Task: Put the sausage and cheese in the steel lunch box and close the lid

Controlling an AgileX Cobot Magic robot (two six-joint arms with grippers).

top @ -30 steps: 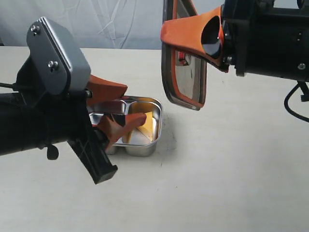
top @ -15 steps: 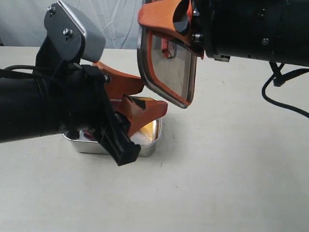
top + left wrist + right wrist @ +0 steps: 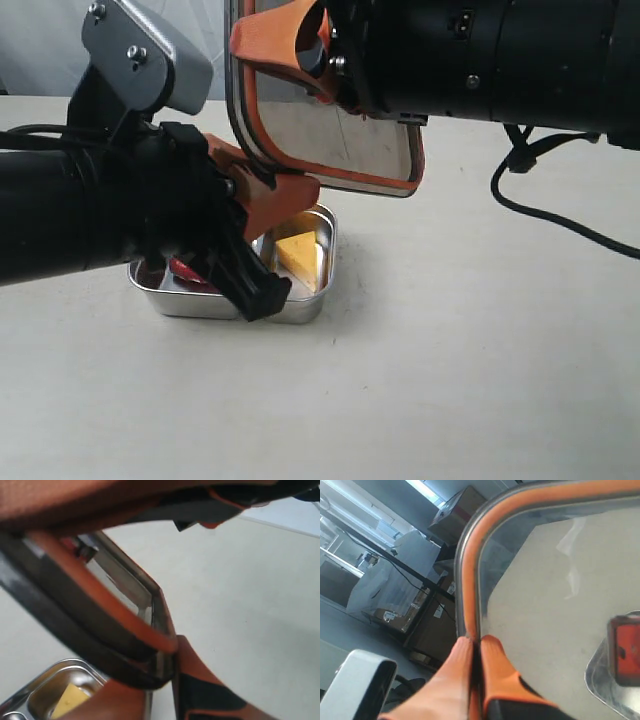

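The steel lunch box [image 3: 296,308] sits on the table, mostly behind my left arm. The yellow cheese [image 3: 297,250] lies in its right compartment and the red sausage [image 3: 192,272] peeks out in the left one. The dark lid [image 3: 340,130] with its orange seal hangs tilted above the box. My right gripper [image 3: 285,50] is shut on the lid's upper edge, seen close up [image 3: 475,642]. My left gripper [image 3: 285,195] has both fingers against the lid's lower corner [image 3: 162,670]. The left wrist view also shows the lid's seal [image 3: 100,605], the box rim [image 3: 60,672] and the cheese [image 3: 70,700].
The beige table [image 3: 480,380] spreads in front of and to the right of the box. A black cable [image 3: 560,222] trails over it behind the right arm. A grey curtain hangs at the back.
The right arm has carried the lid left and turned it from upright to leaning over the box. My left gripper rose from the box and closed around the lid's lower corner.
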